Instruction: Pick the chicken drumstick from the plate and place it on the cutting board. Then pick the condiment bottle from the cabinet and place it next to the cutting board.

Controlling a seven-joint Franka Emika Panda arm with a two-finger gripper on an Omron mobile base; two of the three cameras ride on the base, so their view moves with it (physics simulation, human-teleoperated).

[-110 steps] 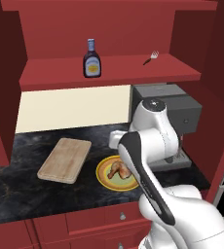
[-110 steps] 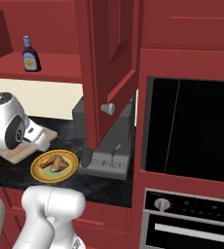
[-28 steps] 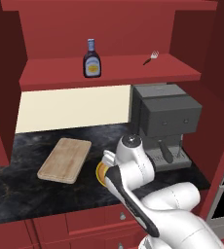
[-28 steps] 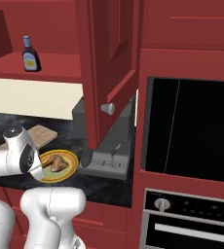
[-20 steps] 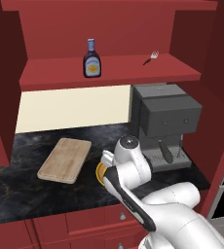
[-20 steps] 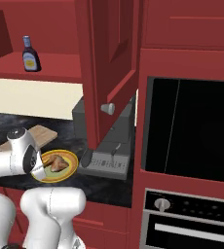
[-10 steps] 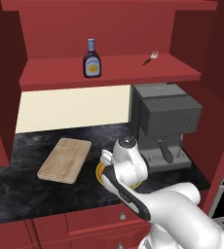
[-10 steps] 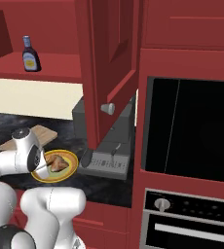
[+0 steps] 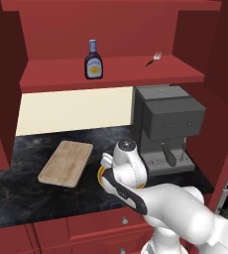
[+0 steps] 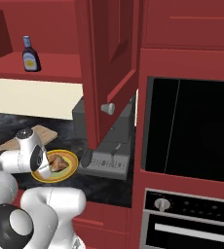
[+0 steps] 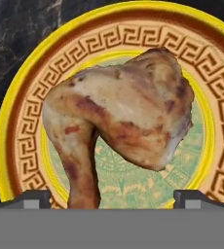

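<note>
The chicken drumstick [image 11: 128, 116] lies golden-brown on the yellow plate [image 11: 16, 126], its tapered end pointing down toward my fingers. My gripper [image 11: 113, 197] hangs close above it, open, with one fingertip [image 11: 33, 198] on each side of the meat and nothing gripped. In the right base view the drumstick [image 10: 59, 163] sits on the plate [image 10: 67, 171] just under my hand. The tan cutting board [image 9: 66, 162] lies left of the plate rim [image 9: 102, 174]. The condiment bottle [image 9: 93, 60] stands upright on the red cabinet shelf [image 9: 121, 74].
A grey coffee machine [image 9: 168, 124] stands right of the plate, close to my arm. A small fork [image 9: 154, 58] lies on the shelf at the right. An open cabinet door [image 10: 109, 68] hangs over the counter, beside a black oven [image 10: 192, 126].
Over the last second my hand has sunk a little lower over the plate. The jaws have stayed open, and the drumstick, board and bottle have not moved.
</note>
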